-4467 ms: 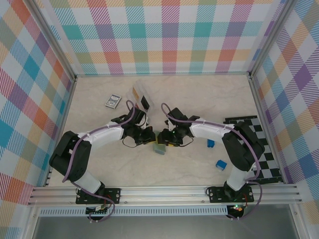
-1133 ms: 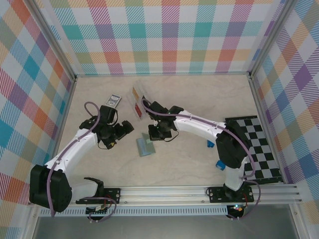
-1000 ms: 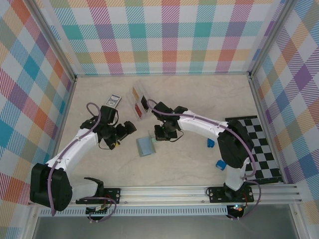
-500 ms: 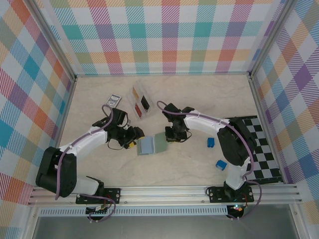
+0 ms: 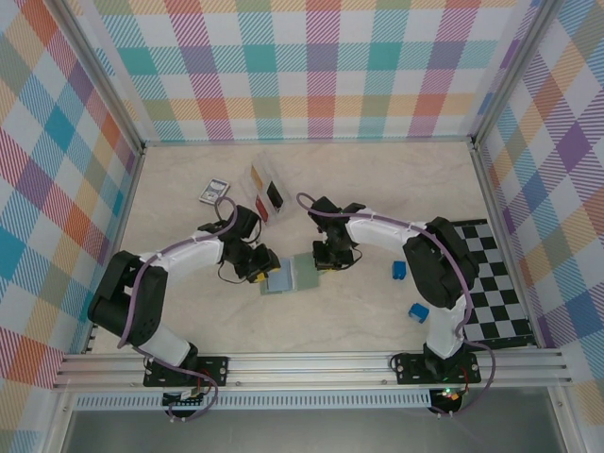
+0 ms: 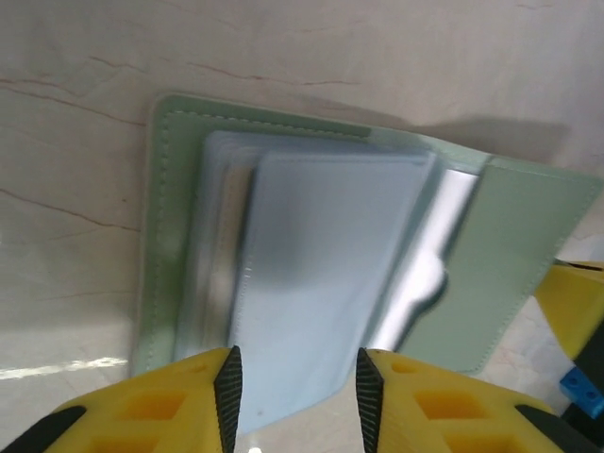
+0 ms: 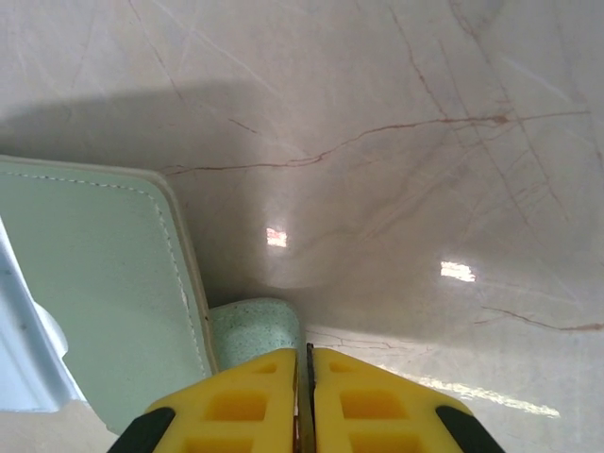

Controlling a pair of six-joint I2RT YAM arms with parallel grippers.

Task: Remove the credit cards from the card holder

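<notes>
Sage-green card holder (image 5: 294, 275) spread open on the table (image 5: 377, 189) (pale blue-grey inside facing up).

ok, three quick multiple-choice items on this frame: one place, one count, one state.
1. Where is the sage-green soft folding card holder?
A) flat on the marble-patterned table, between the left claw and the right claw
B) held in the air by the right claw
C) hanging off the table's edge

2. How many small blue blocks are on the table?
A) one
B) two
C) four

3. The card holder is:
A) folded shut
B) open
C) standing on edge

Answers: A, the top view shows it lying between both claws; B, two blocks sit right of it; B, the left wrist view shows its pale blue inside.
</notes>
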